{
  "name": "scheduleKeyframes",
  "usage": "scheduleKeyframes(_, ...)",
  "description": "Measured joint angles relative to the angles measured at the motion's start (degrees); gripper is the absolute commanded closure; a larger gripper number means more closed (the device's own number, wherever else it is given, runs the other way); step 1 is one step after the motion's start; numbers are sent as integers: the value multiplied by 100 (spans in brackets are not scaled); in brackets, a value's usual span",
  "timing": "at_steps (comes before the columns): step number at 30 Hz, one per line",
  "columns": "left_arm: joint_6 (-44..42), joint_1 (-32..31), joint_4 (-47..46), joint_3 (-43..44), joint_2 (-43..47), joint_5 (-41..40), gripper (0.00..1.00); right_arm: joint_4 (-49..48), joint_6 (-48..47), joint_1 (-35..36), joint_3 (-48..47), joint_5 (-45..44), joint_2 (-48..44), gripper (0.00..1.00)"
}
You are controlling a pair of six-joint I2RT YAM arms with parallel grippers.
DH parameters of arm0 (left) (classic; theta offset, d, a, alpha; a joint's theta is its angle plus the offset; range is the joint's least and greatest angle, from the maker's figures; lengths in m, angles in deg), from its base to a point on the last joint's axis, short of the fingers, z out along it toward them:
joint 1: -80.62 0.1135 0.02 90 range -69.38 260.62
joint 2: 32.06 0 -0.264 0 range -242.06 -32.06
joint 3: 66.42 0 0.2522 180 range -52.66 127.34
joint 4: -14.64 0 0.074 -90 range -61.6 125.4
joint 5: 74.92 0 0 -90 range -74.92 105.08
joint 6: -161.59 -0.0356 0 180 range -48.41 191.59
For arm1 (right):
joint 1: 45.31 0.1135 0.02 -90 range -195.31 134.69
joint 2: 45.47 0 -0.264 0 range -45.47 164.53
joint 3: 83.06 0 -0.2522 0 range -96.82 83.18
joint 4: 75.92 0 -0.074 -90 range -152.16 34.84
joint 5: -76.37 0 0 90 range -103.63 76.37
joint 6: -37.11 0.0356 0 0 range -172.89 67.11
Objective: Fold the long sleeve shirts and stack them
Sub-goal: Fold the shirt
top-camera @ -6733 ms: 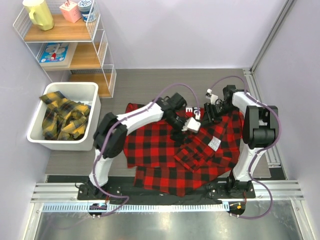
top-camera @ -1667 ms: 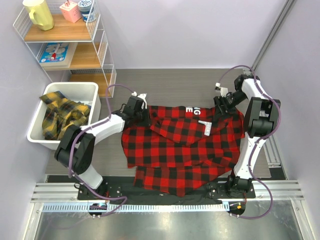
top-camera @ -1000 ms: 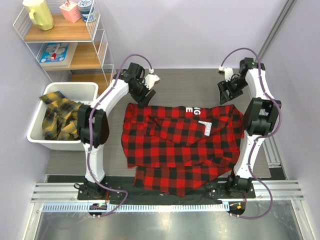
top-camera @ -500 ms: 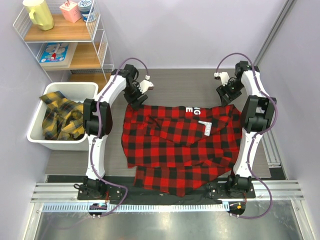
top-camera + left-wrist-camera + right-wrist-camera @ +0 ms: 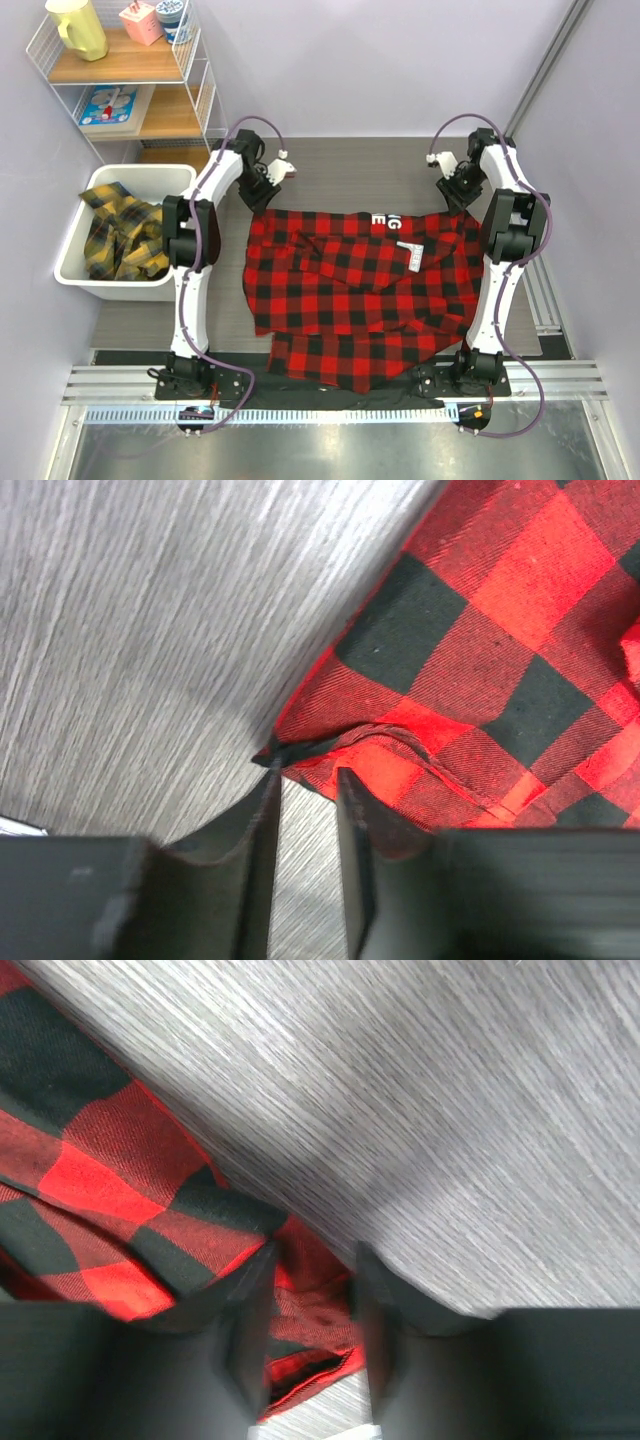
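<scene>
The red-and-black long sleeve shirt (image 5: 360,290) lies spread on the table, with white lettering (image 5: 392,223) near its far edge. My left gripper (image 5: 262,193) is down at its far left corner. In the left wrist view the gripper (image 5: 305,775) is narrowly open, bare table shows in the gap, and the shirt (image 5: 480,650) corner touches the fingertips. My right gripper (image 5: 457,192) is at the far right corner. In the right wrist view the gripper (image 5: 312,1255) is open, with a bunched fold of the shirt (image 5: 90,1180) between its fingers. A yellow-and-black shirt (image 5: 125,235) lies crumpled in the bin.
A white bin (image 5: 140,172) stands at the left of the table. Behind it rises a wire shelf (image 5: 205,100) with a yellow jug and small boxes. The shirt's near hem hangs over the table's front edge by the arm bases.
Both grippers have come down from over the middle of the shirt onto the shirt's far corners. Their jaws have narrowed. The shirt has not shifted.
</scene>
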Motion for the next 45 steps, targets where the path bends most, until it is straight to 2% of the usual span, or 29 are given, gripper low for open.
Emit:
scheduleKeyframes(1,9,17,-13,0,0,15,86,-13,-35,0,9,-13,0,73)
scheduleKeyframes(2,46,28,-26,2,0,35,91,-17,-70,0,22,-22,0,76)
scheduleKeyframes(3,85,42,-39,4,0,61,95,-17,-103,0,35,-35,0,87)
scheduleKeyframes(4,116,55,-52,7,-2,81,100,-15,-122,0,44,-39,0,92)
scheduleKeyframes(6,162,85,-66,20,-2,144,100,-13,-157,0,59,-61,-2,99)
scheduleKeyframes(10,284,186,-66,46,-2,372,100,-7,-236,-20,101,-122,-7,99)
scheduleKeyframes(11,295,221,-63,44,0,413,97,-4,-251,-26,118,-122,-15,99)
scheduleKeyframes(12,304,275,-63,44,2,481,76,7,-269,-39,136,-120,-26,99)
scheduleKeyframes(13,310,328,-63,44,4,531,66,26,-275,-55,142,-118,-31,99)
scheduleKeyframes(16,334,407,-63,44,24,693,48,55,-282,-83,140,-101,-42,99)
scheduleKeyframes(21,385,343,-61,177,26,831,40,149,-264,-81,92,-70,-39,99)
scheduleKeyframes(26,221,103,-101,525,-28,903,39,175,-262,-81,31,-55,-39,99)
scheduleKeyframes(35,-361,-68,44,866,-599,931,44,210,-243,-76,-79,-52,-39,99)
scheduleKeyframes(38,-527,-50,138,866,-643,916,55,212,-240,-76,-92,-55,-39,99)
scheduleKeyframes(40,-614,-48,162,866,-643,911,67,212,-240,-76,-92,-57,-37,99)
scheduleKeyframes(41,-664,-48,177,866,-643,905,77,212,-240,-76,-92,-57,-37,99)
scheduleKeyframes(44,-804,-48,271,866,-651,866,87,212,-240,-76,-92,-72,-37,99)
scheduleKeyframes(45,-839,-48,315,866,-651,859,94,210,-240,-76,-92,-81,-37,99)
